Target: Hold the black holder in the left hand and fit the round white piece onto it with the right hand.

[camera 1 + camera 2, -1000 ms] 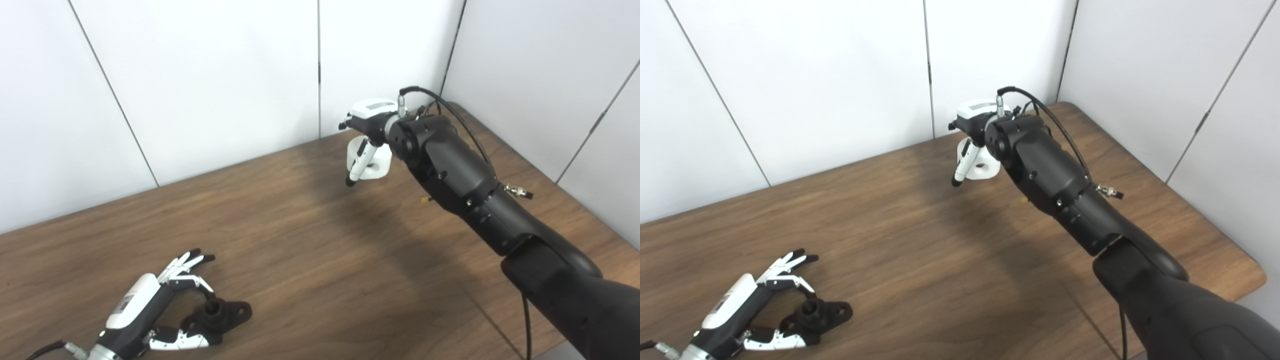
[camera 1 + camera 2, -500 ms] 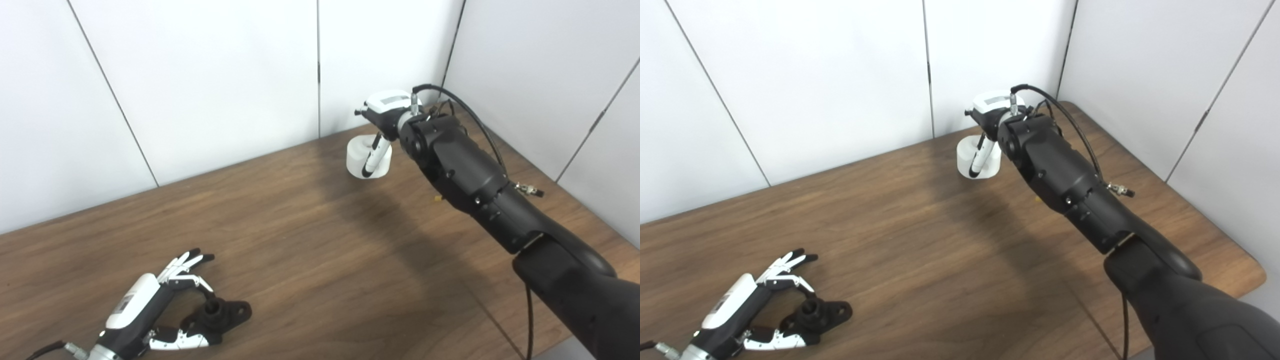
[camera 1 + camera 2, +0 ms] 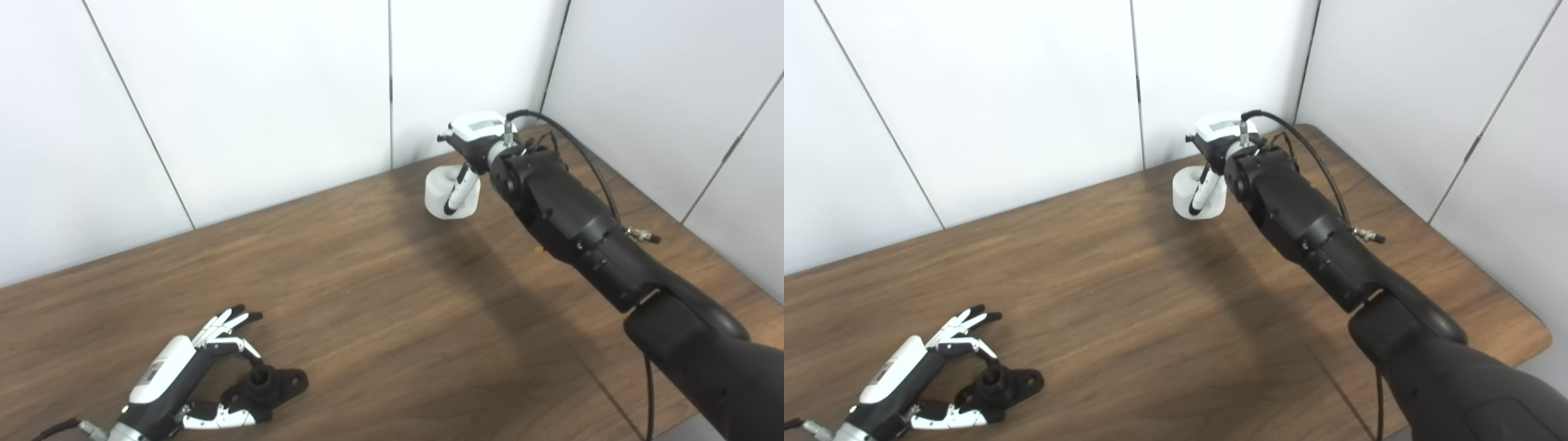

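While it lies low at the near edge of the table, the left hand holds the black holder between its thumb and bent index finger — the other fingers stretched out. Bare wood stretches between. Far back by the wall, the right hand reaches down onto the round white piece; I cannot tell if it grips.

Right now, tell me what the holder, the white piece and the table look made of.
Holder: matte black, likely plastic or coated metal; no gleam, so it stays open.
White piece: plain matte white, probably plastic, perhaps printed.
Table: dark brown wood grain with a soft sheen; wood or laminate, can't tell which.
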You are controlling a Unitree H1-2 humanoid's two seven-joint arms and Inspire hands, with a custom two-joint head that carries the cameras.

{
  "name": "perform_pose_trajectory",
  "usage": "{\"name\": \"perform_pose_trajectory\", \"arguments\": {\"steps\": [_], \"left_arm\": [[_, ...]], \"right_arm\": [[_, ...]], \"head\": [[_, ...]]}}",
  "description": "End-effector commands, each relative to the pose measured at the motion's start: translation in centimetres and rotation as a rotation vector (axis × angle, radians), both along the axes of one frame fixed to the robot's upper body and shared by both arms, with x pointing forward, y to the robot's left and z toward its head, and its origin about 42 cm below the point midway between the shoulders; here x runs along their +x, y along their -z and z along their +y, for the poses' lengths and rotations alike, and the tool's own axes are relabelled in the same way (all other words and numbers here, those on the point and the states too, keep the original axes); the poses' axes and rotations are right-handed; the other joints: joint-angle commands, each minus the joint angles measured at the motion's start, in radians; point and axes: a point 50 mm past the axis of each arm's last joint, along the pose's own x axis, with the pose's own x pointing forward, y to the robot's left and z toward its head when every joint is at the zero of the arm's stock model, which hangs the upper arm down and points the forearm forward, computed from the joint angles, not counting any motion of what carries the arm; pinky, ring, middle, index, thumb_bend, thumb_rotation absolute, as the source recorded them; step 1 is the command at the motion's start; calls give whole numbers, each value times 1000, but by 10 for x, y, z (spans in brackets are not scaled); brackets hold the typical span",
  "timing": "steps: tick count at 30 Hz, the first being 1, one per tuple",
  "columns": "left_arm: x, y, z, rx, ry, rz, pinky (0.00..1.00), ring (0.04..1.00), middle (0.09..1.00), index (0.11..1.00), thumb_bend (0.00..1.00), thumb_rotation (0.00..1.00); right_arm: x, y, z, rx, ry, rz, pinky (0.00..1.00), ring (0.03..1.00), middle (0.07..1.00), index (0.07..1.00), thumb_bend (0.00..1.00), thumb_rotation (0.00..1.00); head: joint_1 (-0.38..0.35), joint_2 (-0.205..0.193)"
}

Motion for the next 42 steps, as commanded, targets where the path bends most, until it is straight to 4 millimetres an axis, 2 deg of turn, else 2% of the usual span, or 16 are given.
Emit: {"name": "perform_pose_trajectory", "arguments": {"steps": [1,13,22,27,29,30,31,32,33,35,42], "left_arm": [[-26,39,33,122,-42,117,1000,1000,918,480,524,60],[-29,41,33,119,-39,122,1000,1000,928,480,524,58],[-31,38,36,116,-40,112,1000,1000,924,481,524,58],[-31,39,39,117,-47,118,1000,1000,923,481,524,58],[-31,38,39,117,-47,118,1000,1000,926,481,524,58],[-31,38,40,117,-47,117,1000,1000,926,481,524,58],[-31,38,40,116,-48,117,1000,1000,926,481,524,58],[-30,37,40,116,-48,116,1000,1000,926,481,524,58],[-30,37,40,116,-48,116,1000,1000,926,481,524,58],[-29,36,41,117,-48,112,1000,1000,926,481,524,58],[-27,33,41,122,-47,103,1000,1000,924,481,524,58]], "right_arm": [[8,-28,0,0,1,-100,932,988,991,911,957,353],[21,-9,3,-5,1,-57,910,985,982,882,984,353],[24,-8,4,-19,-3,-28,926,991,989,878,958,357],[24,-6,1,-31,-6,-39,921,980,979,843,946,339],[23,-6,0,-33,-15,-74,878,940,931,710,898,269],[23,-6,-1,-34,-19,-102,874,935,926,698,893,260],[22,-7,-1,-32,-25,-132,867,918,901,596,713,204],[21,-7,-2,-36,-29,-157,876,903,868,530,602,166],[20,-8,-2,-39,-32,-173,885,895,848,507,563,152],[19,-9,-2,-59,-43,-196,904,883,820,487,532,141],[19,-13,-1,-74,-62,-224,913,875,794,482,525,140]], "head": [[-1,1],[3,1],[11,5],[16,6],[17,6],[17,6],[16,7],[16,7],[16,7],[16,8],[18,10]]}}
